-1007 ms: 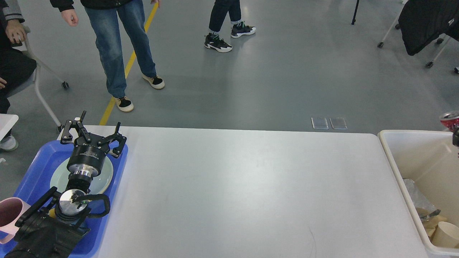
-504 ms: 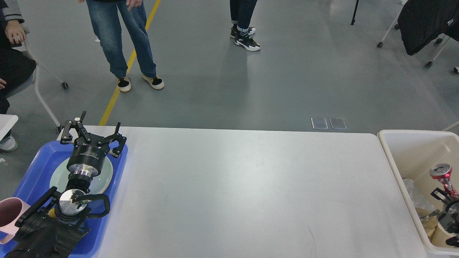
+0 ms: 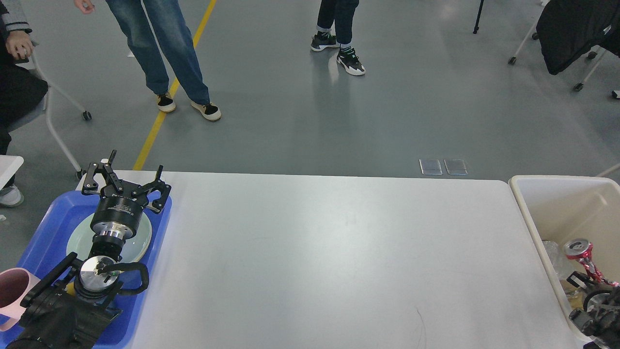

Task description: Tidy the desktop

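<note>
The desktop [image 3: 339, 252] is a wide white tabletop filling the middle of the head view, and its surface is bare. My left gripper [image 3: 133, 167] hangs open over the far end of a blue tray [image 3: 53, 213] at the left edge, with nothing between its fingers. A pale green plate [image 3: 143, 240] lies in the tray under its wrist. At the lower right, my right gripper [image 3: 588, 286] is low inside a cream-white bin [image 3: 520, 201], open at the lower end of a crushed red can [image 3: 579, 248] that stands tilted above it.
A pink mug [image 3: 12, 291] sits at the tray's near left corner. Clear plastic wrap [image 3: 552, 252] lies in the bin. Beyond the table's far edge, people [image 3: 160, 53] stand on the grey floor, with wheeled chairs at both far corners.
My right gripper has come down from above the bin's far right corner into the bin, carrying the red can. The left arm has not moved. The people behind have shifted.
</note>
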Controlling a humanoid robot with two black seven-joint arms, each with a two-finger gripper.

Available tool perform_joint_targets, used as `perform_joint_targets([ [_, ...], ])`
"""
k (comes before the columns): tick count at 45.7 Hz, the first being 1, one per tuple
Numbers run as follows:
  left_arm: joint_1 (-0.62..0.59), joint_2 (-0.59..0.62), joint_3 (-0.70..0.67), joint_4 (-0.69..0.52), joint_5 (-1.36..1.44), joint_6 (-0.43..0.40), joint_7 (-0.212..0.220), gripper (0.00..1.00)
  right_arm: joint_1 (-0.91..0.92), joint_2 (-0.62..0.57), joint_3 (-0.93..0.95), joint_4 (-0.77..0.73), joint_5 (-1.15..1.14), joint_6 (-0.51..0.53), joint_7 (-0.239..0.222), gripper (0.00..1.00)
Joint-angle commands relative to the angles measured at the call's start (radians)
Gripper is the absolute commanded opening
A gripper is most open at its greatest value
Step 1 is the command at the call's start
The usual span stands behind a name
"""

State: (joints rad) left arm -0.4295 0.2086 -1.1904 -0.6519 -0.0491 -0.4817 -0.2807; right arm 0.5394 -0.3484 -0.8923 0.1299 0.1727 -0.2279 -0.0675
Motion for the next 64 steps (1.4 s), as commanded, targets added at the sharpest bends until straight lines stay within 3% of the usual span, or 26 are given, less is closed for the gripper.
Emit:
perform_joint_targets([
  [1, 0.0, 0.0, 0.0, 0.0, 0.0, 0.0, 0.0, 0.96, 0.005, 0.0, 0.001, 0.004, 0.001, -0.005, 0.002, 1.0],
  [14, 0.0, 0.0, 0.0, 0.0, 0.0, 0.0, 0.0, 0.96, 0.086, -0.021, 0.079, 0.013, 0.004, 0.018, 0.026, 1.0],
  [21, 0.0, 0.0, 0.0, 0.0, 0.0, 0.0, 0.0, 0.96, 0.177, -0.092, 0.418, -0.001, 0.033, 0.067, 0.147, 1.0],
  [25, 0.0, 0.0, 0.0, 0.0, 0.0, 0.0, 0.0, 0.96, 0.224, -0.121, 0.639, 0.004, 0.034, 0.068, 0.149, 1.0],
  [30, 0.0, 0.0, 0.0, 0.0, 0.0, 0.0, 0.0, 0.96, 0.28, -0.112, 0.779, 0.025, 0.034, 0.068, 0.149, 1.0],
  [38, 0.0, 0.0, 0.0, 0.0, 0.0, 0.0, 0.0, 0.96, 0.336, -0.126, 1.019, 0.27, 0.034, 0.082, 0.156, 1.0],
  [44, 0.0, 0.0, 0.0, 0.0, 0.0, 0.0, 0.0, 0.96, 0.326, -0.224, 1.298, 0.494, 0.033, 0.088, 0.159, 1.0],
  [48, 0.0, 0.0, 0.0, 0.0, 0.0, 0.0, 0.0, 0.96, 0.258, -0.227, 1.459, 0.591, 0.011, 0.148, 0.169, 1.0],
  [51, 0.0, 0.0, 0.0, 0.0, 0.0, 0.0, 0.0, 0.96, 0.185, -0.216, 1.573, 0.613, -0.021, 0.226, 0.214, 1.0],
  [55, 0.0, 0.0, 0.0, 0.0, 0.0, 0.0, 0.0, 0.96, 0.093, -0.147, 1.719, 0.614, -0.087, 0.298, 0.362, 1.0],
  [58, 0.0, 0.0, 0.0, 0.0, 0.0, 0.0, 0.0, 0.96, 0.019, -0.106, 1.794, 0.626, -0.134, 0.349, 0.437, 1.0],
  [64, 0.0, 0.0, 0.0, 0.0, 0.0, 0.0, 0.0, 0.96, -0.127, -0.048, 1.949, 0.686, -0.211, 0.423, 0.454, 1.0],
])
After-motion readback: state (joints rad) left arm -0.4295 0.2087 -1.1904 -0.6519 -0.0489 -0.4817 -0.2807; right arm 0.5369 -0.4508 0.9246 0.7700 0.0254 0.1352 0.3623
